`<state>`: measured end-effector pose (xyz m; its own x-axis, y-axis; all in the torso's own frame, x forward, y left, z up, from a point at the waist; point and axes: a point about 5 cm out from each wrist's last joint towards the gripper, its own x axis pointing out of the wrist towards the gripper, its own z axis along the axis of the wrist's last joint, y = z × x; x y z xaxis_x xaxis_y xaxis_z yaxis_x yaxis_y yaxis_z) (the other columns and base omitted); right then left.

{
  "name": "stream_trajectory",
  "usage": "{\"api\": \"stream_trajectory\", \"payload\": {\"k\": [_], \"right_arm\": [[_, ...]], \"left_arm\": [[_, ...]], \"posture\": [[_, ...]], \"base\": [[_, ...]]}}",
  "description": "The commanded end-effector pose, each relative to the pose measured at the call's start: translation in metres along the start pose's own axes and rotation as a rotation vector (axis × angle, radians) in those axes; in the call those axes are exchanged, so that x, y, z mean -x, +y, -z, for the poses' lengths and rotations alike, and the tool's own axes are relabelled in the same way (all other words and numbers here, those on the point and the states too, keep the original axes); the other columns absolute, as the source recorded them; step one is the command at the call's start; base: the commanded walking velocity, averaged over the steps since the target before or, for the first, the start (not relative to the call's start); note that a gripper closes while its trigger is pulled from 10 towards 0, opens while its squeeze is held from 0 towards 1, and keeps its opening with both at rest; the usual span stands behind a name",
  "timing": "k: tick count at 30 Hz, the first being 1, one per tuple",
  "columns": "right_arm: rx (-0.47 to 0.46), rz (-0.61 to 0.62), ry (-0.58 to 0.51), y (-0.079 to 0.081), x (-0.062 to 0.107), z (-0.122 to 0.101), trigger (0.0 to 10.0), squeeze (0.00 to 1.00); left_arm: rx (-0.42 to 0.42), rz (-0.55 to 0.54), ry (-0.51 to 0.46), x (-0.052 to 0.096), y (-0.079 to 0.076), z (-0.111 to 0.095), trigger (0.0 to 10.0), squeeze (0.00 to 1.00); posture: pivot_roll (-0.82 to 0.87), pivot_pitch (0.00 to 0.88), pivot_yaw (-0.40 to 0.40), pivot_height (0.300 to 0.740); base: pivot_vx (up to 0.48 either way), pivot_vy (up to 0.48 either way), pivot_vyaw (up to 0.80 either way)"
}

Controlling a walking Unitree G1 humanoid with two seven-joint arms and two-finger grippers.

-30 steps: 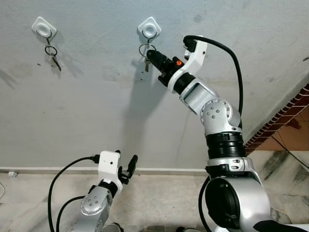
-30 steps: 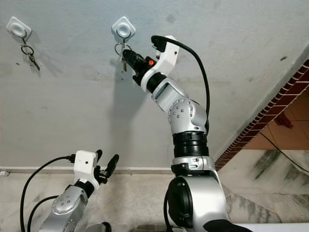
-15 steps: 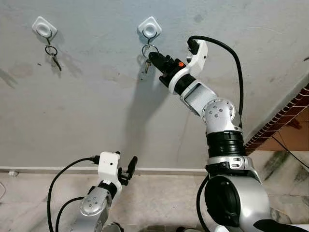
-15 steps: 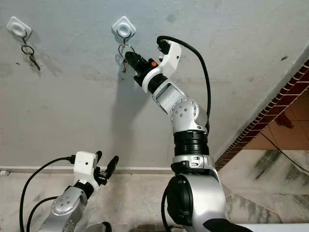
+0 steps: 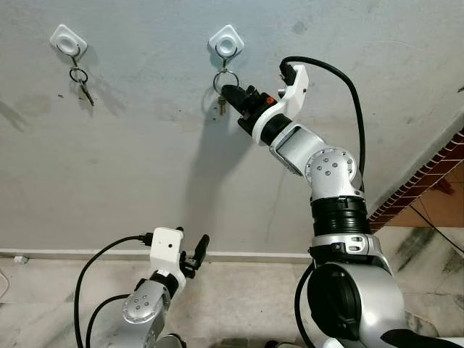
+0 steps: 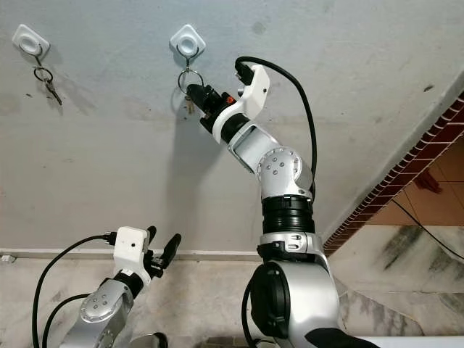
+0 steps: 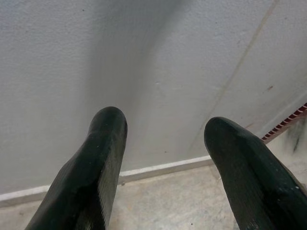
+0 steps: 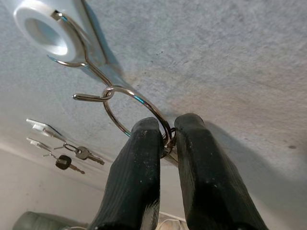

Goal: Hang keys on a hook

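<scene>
Upper centre: right gripper [image 8: 165, 139], ribbed black fingers [image 8: 136, 172] pinched on the thin wire ring [image 8: 136, 103] of the keys [image 5: 222, 106], which is looped over the white square hook [image 5: 225, 42] on the rough grey wall [image 5: 145, 159]. Since a second ago the ring has stayed hanging just below the hook base. Lower left: left gripper [image 7: 165, 143], fingers spread, holding nothing; second keys [image 5: 81, 81] hang upper left.

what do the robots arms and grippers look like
Both arms are silver metal with rounded, bolt-dotted joints and black ring segments. Each wrist carries a white boxy camera housing fed by a looping black cable. The right gripper has two long black fingers with fine ribbed texture and rounded tips, plus a small orange mark near its base. The left gripper matches.
</scene>
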<state>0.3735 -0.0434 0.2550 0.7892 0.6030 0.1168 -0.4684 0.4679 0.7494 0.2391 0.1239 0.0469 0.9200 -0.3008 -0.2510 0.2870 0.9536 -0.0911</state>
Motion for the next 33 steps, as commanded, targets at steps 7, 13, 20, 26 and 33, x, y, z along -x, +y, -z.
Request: {"api": "stream_trajectory", "payload": {"k": [7, 13, 20, 26, 33], "right_arm": [[-0.005, 0.020, 0.045, -0.003, 0.004, 0.015, 10.0, 0.00], [0.059, 0.018, 0.041, -0.002, 0.006, 0.015, 10.0, 1.00], [0.289, 0.007, 0.028, 0.002, 0.010, 0.018, 10.0, 1.00], [0.431, 0.021, 0.032, -0.003, 0.018, 0.026, 10.0, 1.00], [0.528, 0.033, 0.049, -0.015, 0.032, 0.034, 10.0, 1.00]], "left_arm": [[0.005, 0.012, 0.022, 0.000, -0.002, 0.004, 10.0, 0.00], [0.007, 0.011, 0.022, -0.001, -0.002, 0.004, 10.0, 0.00], [0.006, 0.015, 0.018, -0.002, -0.002, 0.004, 10.0, 0.00], [0.000, 0.003, 0.004, -0.002, -0.001, 0.001, 10.0, 0.00], [-0.008, -0.009, -0.010, -0.004, 0.003, -0.001, 10.0, 0.00]], "posture": [[0.07, 0.172, 0.004, 0.740], [0.07, 0.162, 0.002, 0.740], [0.07, 0.155, 0.005, 0.740], [0.07, 0.150, 0.005, 0.740], [0.07, 0.139, 0.009, 0.740]], "base": [[0.000, 0.000, 0.00], [0.000, 0.000, 0.00], [0.000, 0.000, 0.00], [0.000, 0.000, 0.00], [0.000, 0.000, 0.00]]}}
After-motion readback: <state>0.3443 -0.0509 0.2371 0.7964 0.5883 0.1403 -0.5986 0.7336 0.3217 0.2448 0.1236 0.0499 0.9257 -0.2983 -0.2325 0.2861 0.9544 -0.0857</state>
